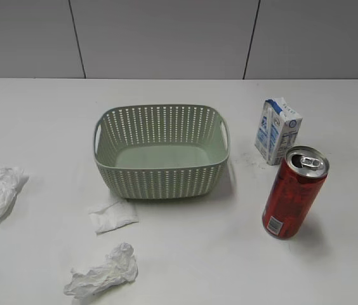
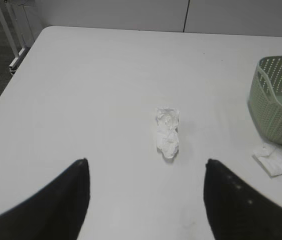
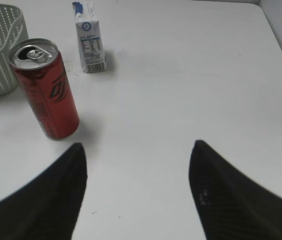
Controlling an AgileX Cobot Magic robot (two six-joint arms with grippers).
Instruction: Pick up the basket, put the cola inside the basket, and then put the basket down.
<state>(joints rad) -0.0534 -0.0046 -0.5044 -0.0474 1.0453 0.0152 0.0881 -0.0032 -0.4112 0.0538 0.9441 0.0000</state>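
The basket sits upright on the white surface, with nothing in it. At its 3 o'clock, well apart, the cola stands upright, a milk carton just behind at the can's 12 o'clock. Crumpled tissues lie around the basket's 7 to 9 o'clock. The left end effector and the right end effector both hang spread wide, gripping nothing.
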